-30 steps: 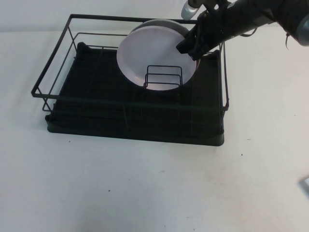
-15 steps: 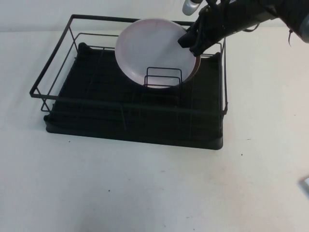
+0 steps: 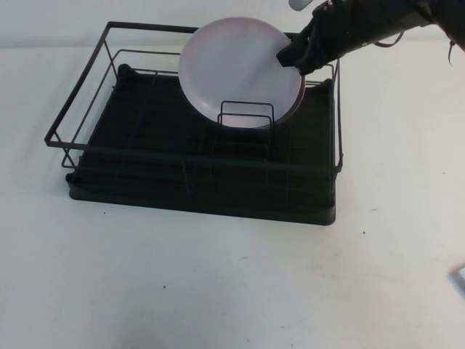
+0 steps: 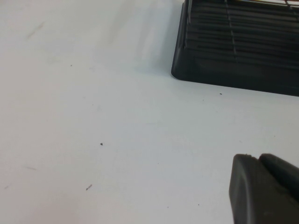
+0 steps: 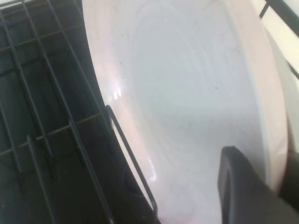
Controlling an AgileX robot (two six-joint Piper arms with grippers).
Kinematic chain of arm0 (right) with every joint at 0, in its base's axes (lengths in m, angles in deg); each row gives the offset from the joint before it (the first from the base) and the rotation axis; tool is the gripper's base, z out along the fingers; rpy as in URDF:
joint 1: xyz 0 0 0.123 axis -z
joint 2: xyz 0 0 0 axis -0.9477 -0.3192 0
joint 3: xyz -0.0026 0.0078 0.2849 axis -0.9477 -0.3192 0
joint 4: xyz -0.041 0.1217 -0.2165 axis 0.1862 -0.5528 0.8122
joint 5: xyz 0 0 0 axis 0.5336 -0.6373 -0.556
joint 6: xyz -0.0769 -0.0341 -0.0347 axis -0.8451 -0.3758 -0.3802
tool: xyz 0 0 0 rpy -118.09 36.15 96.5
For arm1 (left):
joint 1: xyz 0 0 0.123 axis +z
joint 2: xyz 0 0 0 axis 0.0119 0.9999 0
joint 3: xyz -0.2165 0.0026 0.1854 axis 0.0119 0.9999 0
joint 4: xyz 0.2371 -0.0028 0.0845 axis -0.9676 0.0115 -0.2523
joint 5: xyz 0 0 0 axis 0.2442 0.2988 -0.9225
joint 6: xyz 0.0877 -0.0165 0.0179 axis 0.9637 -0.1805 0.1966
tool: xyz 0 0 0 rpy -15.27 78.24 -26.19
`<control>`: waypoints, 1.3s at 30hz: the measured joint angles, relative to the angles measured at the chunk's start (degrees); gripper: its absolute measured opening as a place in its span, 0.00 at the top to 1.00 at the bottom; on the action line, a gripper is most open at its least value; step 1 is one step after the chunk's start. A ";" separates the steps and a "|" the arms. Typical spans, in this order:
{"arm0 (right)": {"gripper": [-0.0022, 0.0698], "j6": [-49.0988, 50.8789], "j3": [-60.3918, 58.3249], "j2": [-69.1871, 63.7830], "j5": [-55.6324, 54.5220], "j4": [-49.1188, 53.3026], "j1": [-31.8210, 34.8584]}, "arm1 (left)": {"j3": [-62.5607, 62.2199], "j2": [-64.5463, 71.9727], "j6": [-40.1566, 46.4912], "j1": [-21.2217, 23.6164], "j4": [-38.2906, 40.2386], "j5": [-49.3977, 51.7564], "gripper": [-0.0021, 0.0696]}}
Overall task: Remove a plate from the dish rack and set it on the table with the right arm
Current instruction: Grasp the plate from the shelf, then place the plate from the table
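Observation:
The pale pink plate (image 3: pixel 236 69) stands tilted at the back right of the black dish rack (image 3: pixel 145 160), its lower edge behind the small upright wire divider (image 3: pixel 245 120). My right gripper (image 3: pixel 294 58) is shut on the plate's upper right rim. In the right wrist view the plate (image 5: pixel 187 93) fills the middle and right of the frame, and the right gripper (image 5: pixel 264 163) has one finger on its face and the other behind its rim. The grey-green plate is hidden. My left gripper (image 4: pixel 259 158) is shut and empty, low over the white table (image 4: pixel 93 116), off the rack's corner (image 4: pixel 233 70).
The rack's top rail (image 3: pixel 182 29) and right side rail (image 3: pixel 338 109) run close to the plate and the right arm. Open white table (image 3: pixel 218 291) lies in front of the rack. A small pale object (image 3: pixel 461 276) shows at the right edge.
The right gripper has lifted the pink plate up and slightly right; its top edge now stands above the rack's back rail. The grey-green plate seen behind it earlier no longer shows.

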 joint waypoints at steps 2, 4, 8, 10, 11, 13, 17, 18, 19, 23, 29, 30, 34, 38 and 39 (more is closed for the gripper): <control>0.84 0.12 0.13 0.69 0.56 -0.17 0.26 | 0.00 0.00 0.00 0.00 0.00 0.00 0.98; 0.84 0.50 0.79 1.69 1.04 -0.17 0.39 | 0.00 0.00 0.00 0.00 0.00 0.00 0.98; 0.86 3.04 2.41 4.50 2.41 0.93 0.87 | 0.00 0.00 0.00 0.00 0.00 0.00 0.98; 0.91 4.03 3.13 5.85 4.04 0.59 0.87 | 0.00 0.00 0.00 0.00 0.00 0.00 0.98; 0.91 4.14 3.43 6.62 4.53 0.65 0.87 | 0.00 0.00 0.00 0.00 0.00 0.00 0.98; 0.91 4.75 3.63 8.04 5.40 0.84 0.76 | 0.00 0.00 0.00 0.00 0.00 0.00 0.98; 0.91 7.30 3.75 10.62 6.18 3.53 0.76 | 0.00 0.00 0.00 0.00 0.00 0.00 0.98; 0.91 8.13 3.85 11.18 6.45 4.21 0.76 | 0.00 0.00 0.00 0.00 0.00 0.00 0.98; 0.91 9.08 3.85 11.99 6.93 5.07 0.76 | 0.00 0.00 0.00 0.00 0.00 0.00 0.98; 0.91 13.07 3.97 15.81 10.45 7.19 0.76 | 0.00 0.00 0.00 0.00 0.00 0.00 0.98; 0.91 22.23 3.97 23.79 17.42 13.89 0.76 | 0.00 0.00 0.00 0.00 0.00 0.00 0.98; 0.91 24.00 3.83 24.92 17.58 14.99 0.76 | 0.00 0.00 0.00 0.00 0.00 0.00 0.98; 0.91 28.49 0.40 31.74 17.93 18.92 0.76 | 0.00 0.00 0.00 0.00 0.00 0.00 0.98; 0.91 33.98 -8.37 40.17 17.93 22.55 0.76 | 0.00 0.00 0.00 0.00 0.00 0.00 0.98; 0.91 35.02 -12.04 42.21 17.93 22.52 0.76 | 0.00 0.00 0.00 0.00 0.00 0.00 0.98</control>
